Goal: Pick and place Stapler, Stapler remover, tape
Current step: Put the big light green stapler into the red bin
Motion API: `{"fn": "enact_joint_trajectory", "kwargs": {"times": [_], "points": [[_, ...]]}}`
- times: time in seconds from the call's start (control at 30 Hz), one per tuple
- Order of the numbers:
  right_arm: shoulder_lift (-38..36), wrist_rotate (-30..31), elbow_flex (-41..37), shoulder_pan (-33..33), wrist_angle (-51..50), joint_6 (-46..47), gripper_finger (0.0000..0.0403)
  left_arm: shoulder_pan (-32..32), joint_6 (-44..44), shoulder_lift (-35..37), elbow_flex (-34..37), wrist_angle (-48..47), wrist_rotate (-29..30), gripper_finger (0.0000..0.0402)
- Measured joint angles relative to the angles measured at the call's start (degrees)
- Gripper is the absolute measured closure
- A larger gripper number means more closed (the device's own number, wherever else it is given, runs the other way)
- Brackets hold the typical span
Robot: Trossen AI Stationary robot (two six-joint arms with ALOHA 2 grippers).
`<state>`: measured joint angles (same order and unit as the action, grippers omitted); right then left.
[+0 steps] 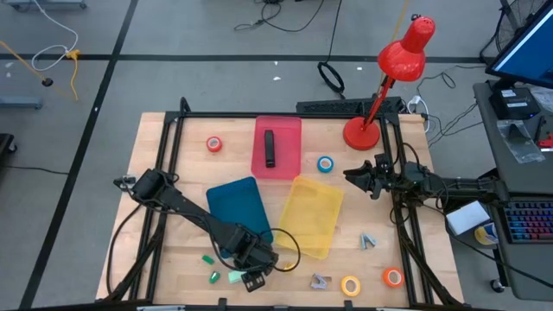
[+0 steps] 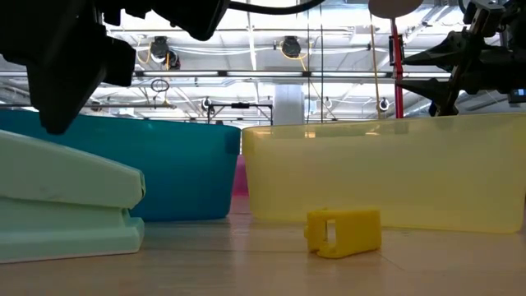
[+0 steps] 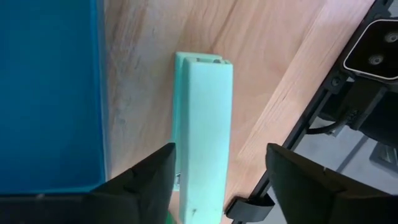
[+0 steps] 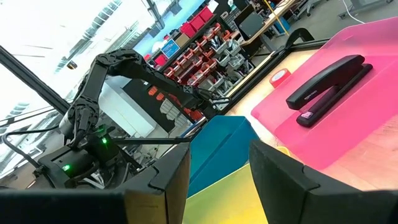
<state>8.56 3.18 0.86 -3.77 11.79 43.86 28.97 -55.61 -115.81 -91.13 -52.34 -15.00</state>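
Note:
A mint-green stapler (image 3: pixel 202 124) lies flat on the wood near the table's near edge, beside the blue tray (image 1: pixel 238 210). My left gripper (image 3: pixel 221 180) hangs over it, open, one finger on each side and not touching it. The low view shows the stapler (image 2: pixel 66 205) below the gripper's dark body. A black stapler (image 1: pixel 270 149) lies in the pink tray (image 1: pixel 289 164). Two staple removers (image 1: pixel 368 241) (image 1: pixel 320 281) lie on the wood. The tape rolls are red-orange (image 1: pixel 213 144), blue (image 1: pixel 325 164), yellow (image 1: pixel 350 285) and orange (image 1: pixel 393 277). My right gripper (image 1: pixel 361 178) waits open above the right side.
A yellow tray (image 1: pixel 313 216) sits right of the blue one. A red desk lamp (image 1: pixel 363 131) stands at the far right corner. Small green bits (image 1: pixel 210 268) lie left of the mint stapler, and a yellow bit (image 2: pixel 343 230) lies in front of the yellow tray.

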Motion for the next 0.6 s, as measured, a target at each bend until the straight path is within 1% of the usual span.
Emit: {"fn": "enact_joint_trajectory", "kwargs": {"times": [0.17, 0.33, 0.47, 0.6], "points": [[0.0, 0.0, 0.0, 0.0, 0.0, 0.0, 0.0245, 0.0, -0.4, 0.0, 0.0, 0.0, 0.0, 0.0107], [0.0, 0.0, 0.0, 0.0, 0.0, 0.0, 0.0245, 0.3, -1.9, 0.0, 0.0, 0.5, 0.0, 0.0080], [0.0, -0.2, 0.0, 0.0, 0.0, 0.4, 0.0245, 1.2, -1.3, 0.0, 0.0, 1.9, 0.8, 0.0071], [0.0, -0.2, 0.0, 0.0, 0.0, 0.4, 0.0245, 2.1, -1.0, 0.0, 0.0, 2.7, 4.2, 0.0077]]}}
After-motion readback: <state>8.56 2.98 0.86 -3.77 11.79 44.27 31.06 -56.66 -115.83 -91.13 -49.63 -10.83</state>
